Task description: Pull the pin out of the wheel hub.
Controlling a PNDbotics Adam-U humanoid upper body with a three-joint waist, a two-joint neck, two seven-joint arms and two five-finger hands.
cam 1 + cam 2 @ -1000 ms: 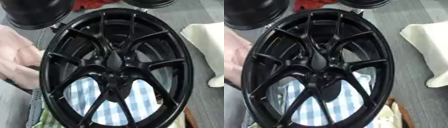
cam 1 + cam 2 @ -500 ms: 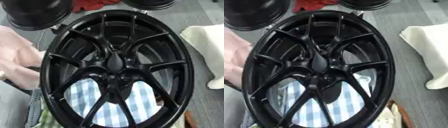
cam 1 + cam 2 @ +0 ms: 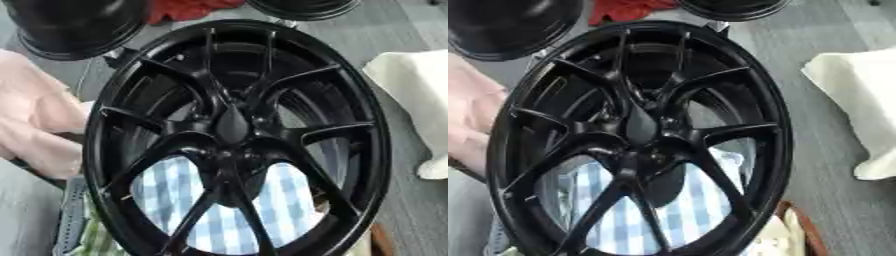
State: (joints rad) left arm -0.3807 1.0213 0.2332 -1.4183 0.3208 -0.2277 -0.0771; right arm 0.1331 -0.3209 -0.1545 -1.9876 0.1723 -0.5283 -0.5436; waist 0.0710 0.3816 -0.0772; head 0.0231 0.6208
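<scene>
Left hand: it cannot be made out in either eye view, and no arm enters from the left side. Right hand: likewise not made out, and no arm enters from the right side or the upper corners. A dark tapered shape [image 3: 232, 125] lies at the centre of the black wheel [image 3: 367, 150]; whether it belongs to a hand cannot be told. No finger pose can be reported.

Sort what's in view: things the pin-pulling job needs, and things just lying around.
Job:
black wheel
its hub, where no pin can be made out

Lying about:
blue checked cloth
pink cloth
cream cloth
red cloth
two more black wheels
</scene>
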